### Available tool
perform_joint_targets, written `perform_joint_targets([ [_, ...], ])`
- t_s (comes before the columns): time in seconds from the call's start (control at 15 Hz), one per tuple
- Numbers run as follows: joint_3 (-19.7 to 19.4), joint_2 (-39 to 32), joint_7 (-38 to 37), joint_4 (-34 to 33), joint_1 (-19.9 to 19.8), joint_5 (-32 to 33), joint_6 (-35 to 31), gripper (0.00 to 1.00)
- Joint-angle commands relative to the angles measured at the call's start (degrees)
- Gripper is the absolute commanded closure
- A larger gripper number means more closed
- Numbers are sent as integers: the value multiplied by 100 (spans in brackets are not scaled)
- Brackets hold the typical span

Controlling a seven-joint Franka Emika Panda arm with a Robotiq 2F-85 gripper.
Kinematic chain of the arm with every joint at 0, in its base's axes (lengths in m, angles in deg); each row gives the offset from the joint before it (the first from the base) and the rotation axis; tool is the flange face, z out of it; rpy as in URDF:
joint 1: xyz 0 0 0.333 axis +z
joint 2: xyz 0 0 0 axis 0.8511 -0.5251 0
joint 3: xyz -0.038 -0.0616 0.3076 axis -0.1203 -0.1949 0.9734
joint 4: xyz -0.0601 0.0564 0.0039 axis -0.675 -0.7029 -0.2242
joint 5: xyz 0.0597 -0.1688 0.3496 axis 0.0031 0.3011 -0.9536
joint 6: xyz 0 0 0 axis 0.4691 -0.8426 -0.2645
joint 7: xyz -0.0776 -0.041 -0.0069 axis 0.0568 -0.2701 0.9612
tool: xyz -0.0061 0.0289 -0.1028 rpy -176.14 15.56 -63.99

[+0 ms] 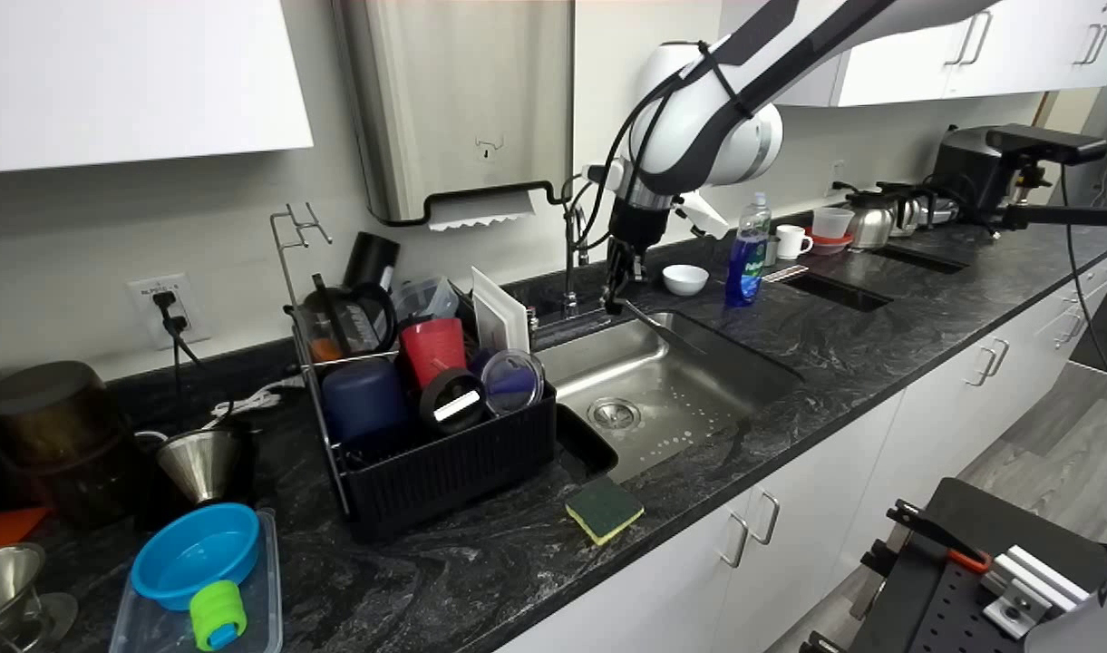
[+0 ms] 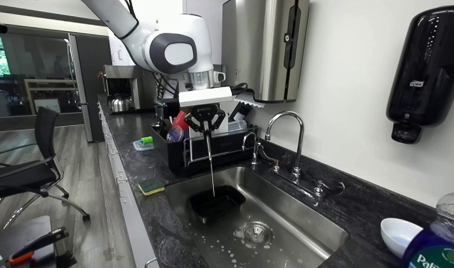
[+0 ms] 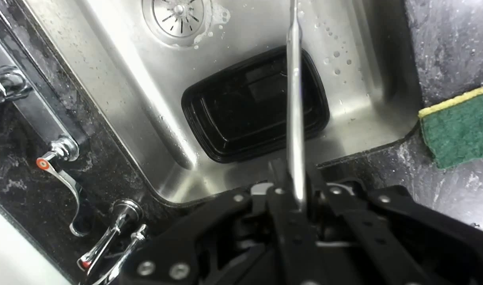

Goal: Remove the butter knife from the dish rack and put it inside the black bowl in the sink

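The hand [image 2: 207,131] grips the butter knife [image 3: 295,99] above the black bowl [image 3: 237,113], right of centre in the wrist view. Best ease left, then lower before releasing.

the butter knife [image 3: 294,95] is silver-colored metal, its thick handle narrowing at a neck to a slimmer blade. it is clamped at the handle end and held in the air, apart from the dish rack [image 1: 453,467]. pose: tilted, handle end high, blade sloping down above the sink [image 1: 689,390]. in the wrist view it crosses in front of the black bowl [image 3: 241,107]. the black bowl, rectangular with rounded corners, rests open side up on the sink floor, at the end nearest the dish rack. the sink is stainless steel, its floor spotted with liquid. the loaded dish rack, black with metal wire, stands just beside the sink.
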State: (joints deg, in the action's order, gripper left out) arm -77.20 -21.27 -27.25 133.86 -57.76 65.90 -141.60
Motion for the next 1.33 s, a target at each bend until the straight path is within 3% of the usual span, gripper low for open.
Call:
perform_joint_targets([
  [0.0, 33, -229, -269, -9, -91, 255, -418, 97],
  [1.27, 213, -1303, -3717, -458, 169, 1162, -1797, 97],
])
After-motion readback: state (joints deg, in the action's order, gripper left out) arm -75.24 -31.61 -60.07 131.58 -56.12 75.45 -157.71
